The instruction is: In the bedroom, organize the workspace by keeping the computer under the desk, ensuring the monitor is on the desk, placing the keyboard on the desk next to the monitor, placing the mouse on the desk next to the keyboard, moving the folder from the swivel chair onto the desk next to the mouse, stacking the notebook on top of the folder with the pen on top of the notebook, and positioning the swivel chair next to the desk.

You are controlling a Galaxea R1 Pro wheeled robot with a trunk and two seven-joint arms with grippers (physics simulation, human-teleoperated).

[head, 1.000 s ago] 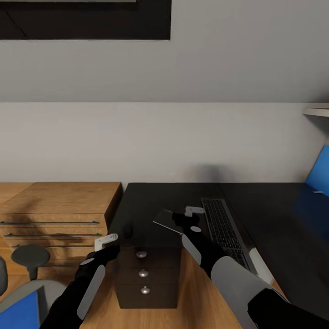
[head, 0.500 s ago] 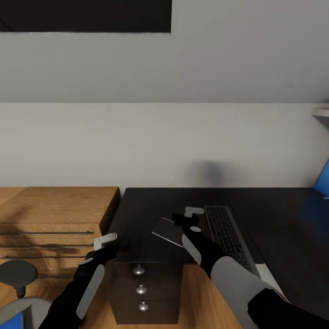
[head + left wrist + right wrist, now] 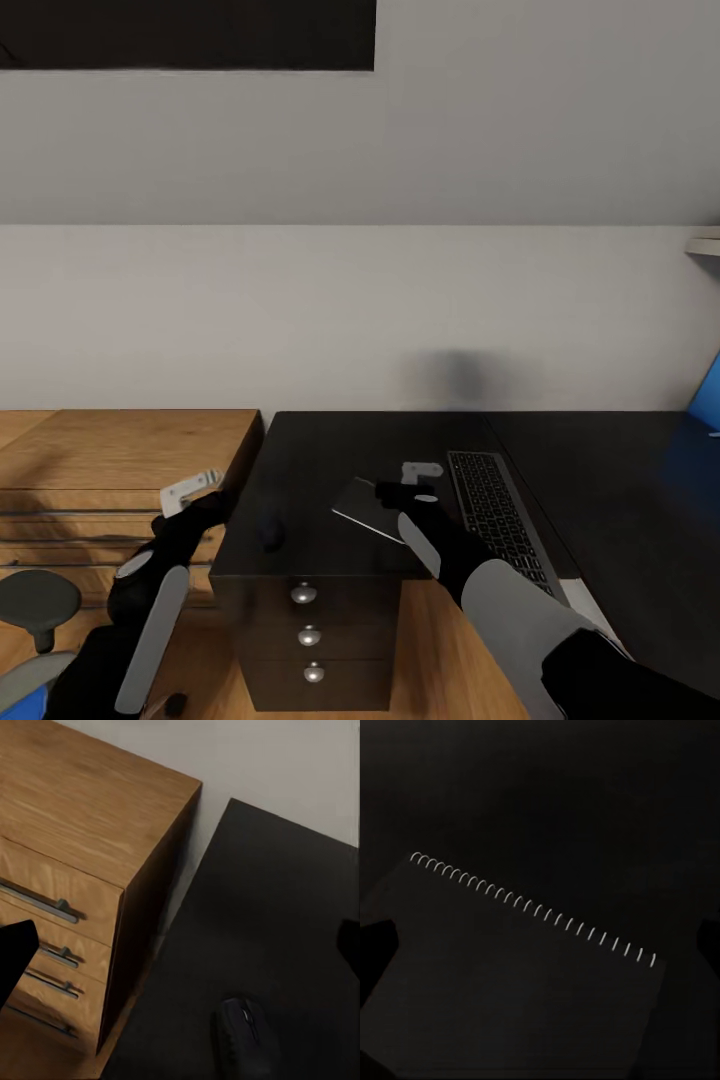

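Soft, even light on the wall (image 3: 400,300), a blurred shadow smudge there; the right wrist view is nearly black.

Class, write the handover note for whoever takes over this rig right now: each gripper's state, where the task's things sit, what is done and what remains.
Left gripper: open, empty, hanging off the desk's left end, over the wooden cabinet.
Right gripper: open, empty, above the notebook, which lies on the desk.
Mouse: on the desk near its left front corner, apart from the keyboard.
Keyboard: on the desk, right of the notebook.
Folder: blue corner showing on the swivel chair.
Done: keyboard and mouse on the desk.
Left: bring the folder up beside the mouse, stack the notebook on it, add the pen, position the chair.
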